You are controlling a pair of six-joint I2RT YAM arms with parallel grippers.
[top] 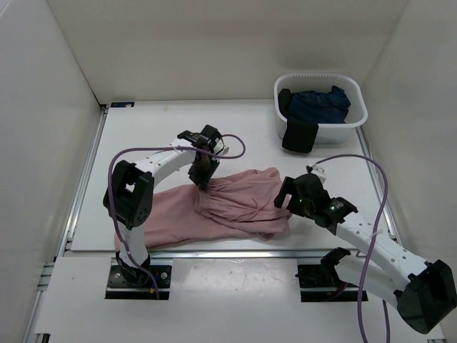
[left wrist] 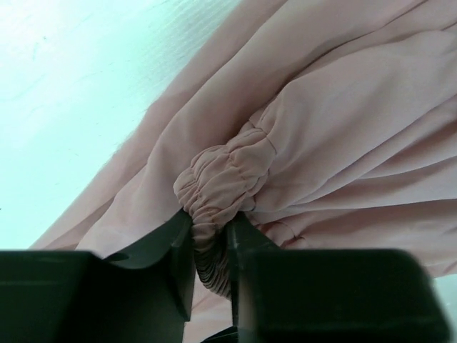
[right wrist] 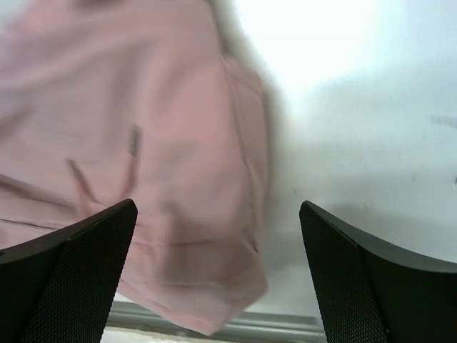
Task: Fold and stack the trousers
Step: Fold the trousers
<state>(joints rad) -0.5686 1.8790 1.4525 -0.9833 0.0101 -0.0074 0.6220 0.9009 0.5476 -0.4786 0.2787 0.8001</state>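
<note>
— Left gripper (left wrist: pixel 211 232): what does it hold?
— You have it clamped on a gathered elastic band of the trousers (top: pixel 214 211), which lie crumpled on the table (top: pixel 143 128) between your two arms.
— And the right gripper (right wrist: pixel 218 214)?
— Spread wide, empty, hovering over the trousers' right edge.

No text, label, brand or number can be read anywhere.
</note>
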